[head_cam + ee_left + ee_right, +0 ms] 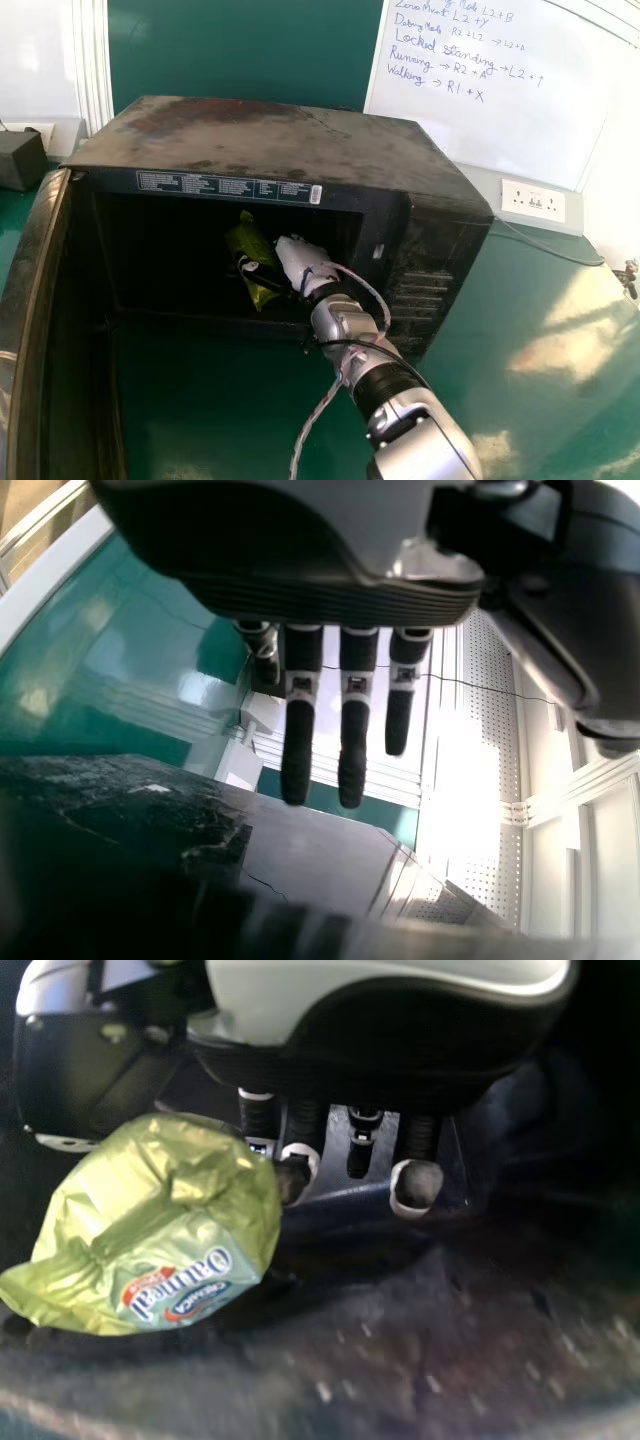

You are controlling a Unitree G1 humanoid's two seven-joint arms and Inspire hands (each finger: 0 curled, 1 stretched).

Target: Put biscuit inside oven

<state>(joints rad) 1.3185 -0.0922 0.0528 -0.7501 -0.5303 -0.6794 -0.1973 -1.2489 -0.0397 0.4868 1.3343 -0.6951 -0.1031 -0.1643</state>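
And here at the oven (250,140), the biscuit packet (250,250) is showing inside the mouth, a touch right of the middle and well clear of the left side, with the right hand (298,262) sitting in there beside it! The door (30,290) is standing open along the oven's left edge, so the way in is lying free. Carrying looks as good as done, I'd judge; the letting go is what's waiting, then the hand's way back out past the front edge, with the packet staying behind.

Now, the hold: the right hand is gripping the packet, fingers curling in, the green wrapper bulging out on the thumb side. In the head view the packet is leaning at a slant, just left of the hand and touching it. Whether its lower end is resting on the oven floor, I can't tell. Over in the left wrist view, the left hand (290,595) is idling, fingers hanging straight and loose, holding nothing.
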